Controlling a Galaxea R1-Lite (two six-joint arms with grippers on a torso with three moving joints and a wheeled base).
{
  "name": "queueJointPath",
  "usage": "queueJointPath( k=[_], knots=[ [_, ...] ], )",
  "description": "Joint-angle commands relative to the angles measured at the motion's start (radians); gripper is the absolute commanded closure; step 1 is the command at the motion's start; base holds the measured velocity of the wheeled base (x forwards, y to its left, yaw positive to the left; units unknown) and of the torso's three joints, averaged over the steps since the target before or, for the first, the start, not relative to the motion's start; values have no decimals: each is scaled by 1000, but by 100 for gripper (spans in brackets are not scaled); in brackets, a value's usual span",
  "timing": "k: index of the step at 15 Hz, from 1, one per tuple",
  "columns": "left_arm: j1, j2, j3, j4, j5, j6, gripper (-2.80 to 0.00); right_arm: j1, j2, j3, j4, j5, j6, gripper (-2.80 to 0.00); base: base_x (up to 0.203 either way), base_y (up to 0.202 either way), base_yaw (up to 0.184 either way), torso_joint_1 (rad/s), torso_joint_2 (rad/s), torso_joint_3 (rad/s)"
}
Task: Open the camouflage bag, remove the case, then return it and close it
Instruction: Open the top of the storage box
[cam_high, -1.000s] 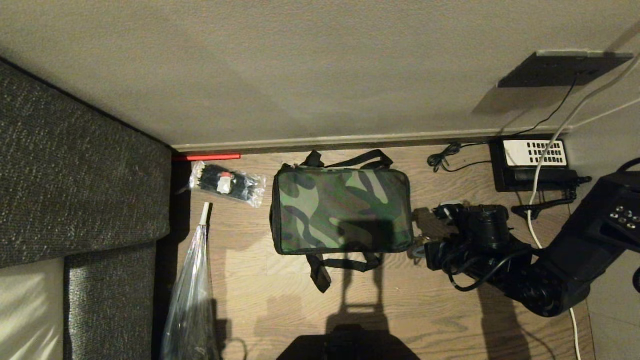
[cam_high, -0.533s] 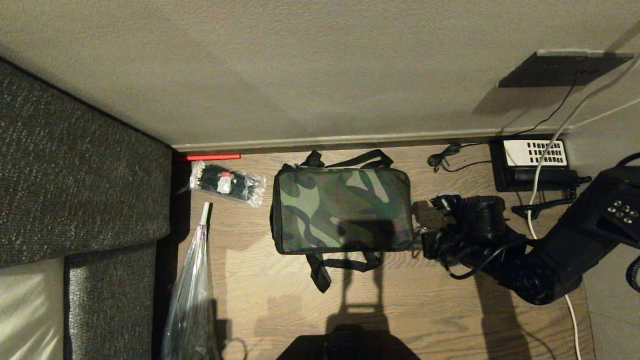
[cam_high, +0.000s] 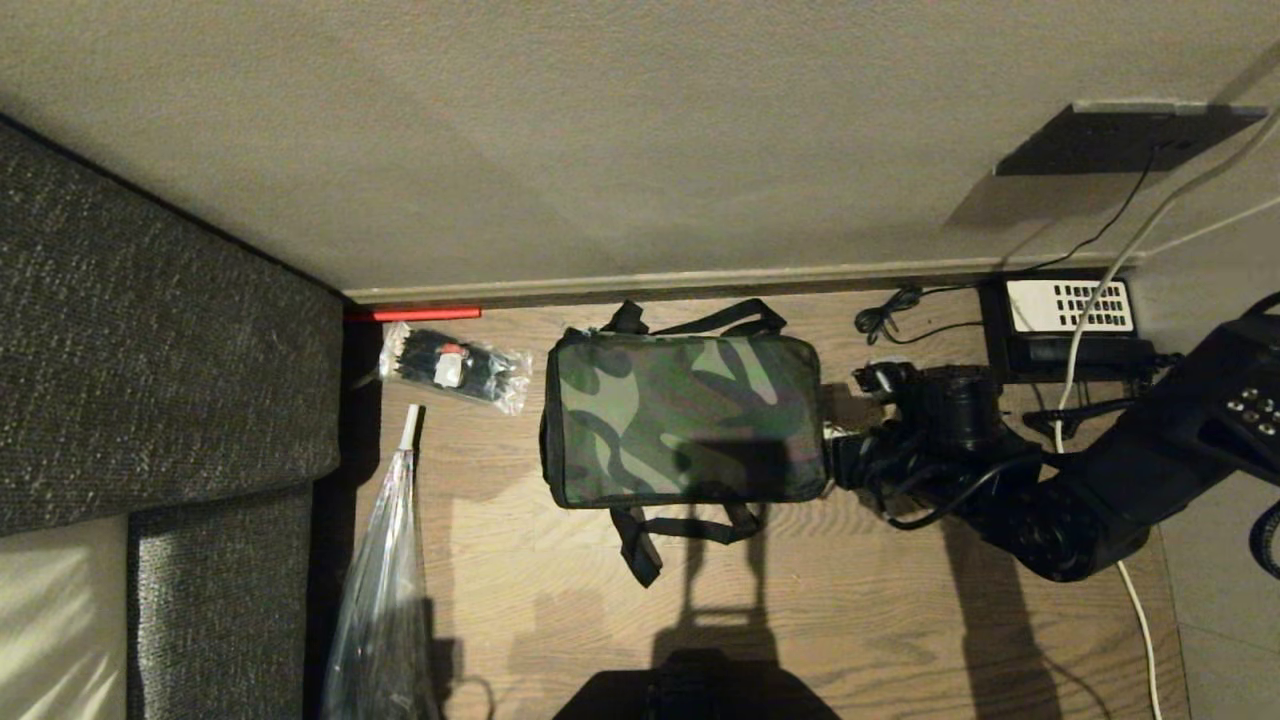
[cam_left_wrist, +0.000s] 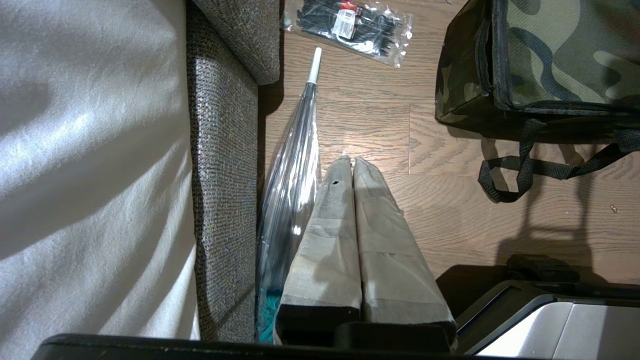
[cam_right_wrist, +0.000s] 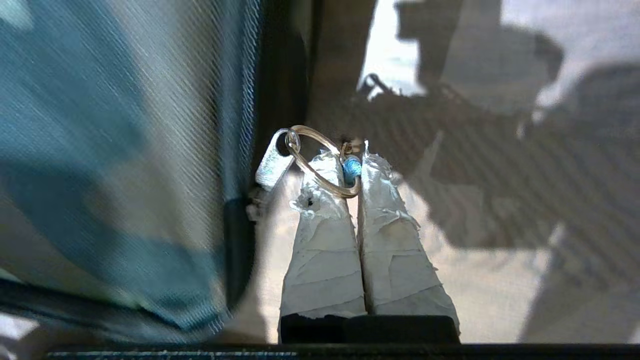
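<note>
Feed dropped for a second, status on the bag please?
Right pincer shut on metal zip-pull ring at camouflage fabric bag right end. Bag zip part-way along. Left pincer shut, parked beside clear folded umbrella. Nothing blocking.

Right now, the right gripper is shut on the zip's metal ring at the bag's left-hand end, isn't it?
Not quite: the right gripper is at the camouflage bag's right-hand end, as the head view shows. The rest holds: the right wrist view shows it shut on the zip's metal ring.
</note>
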Motion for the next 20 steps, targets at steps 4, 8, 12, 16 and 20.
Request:
queueJointPath(
  k=[4, 8, 12, 16, 20],
  knots=[
    [0, 0, 2, 0, 0, 0, 0, 1, -4, -68, -4, -2, -5, 0, 0, 0, 0, 0, 0, 0],
    [0, 0, 2, 0, 0, 0, 0, 1, -4, -92, -16, -3, -4, 0, 0, 0, 0, 0, 0, 0],
    [0, 0, 2, 0, 0, 0, 0, 1, 6, -140, -18, -4, -2, 0, 0, 0, 0, 0, 0, 0],
    [0, 0, 2, 0, 0, 0, 0, 1, 13, -184, -16, -3, 3, 0, 0, 0, 0, 0, 0, 0],
    [0, 0, 2, 0, 0, 0, 0, 1, 23, -233, -17, -1, 0, 0, 0, 0, 0, 0, 0, 0]
  ],
)
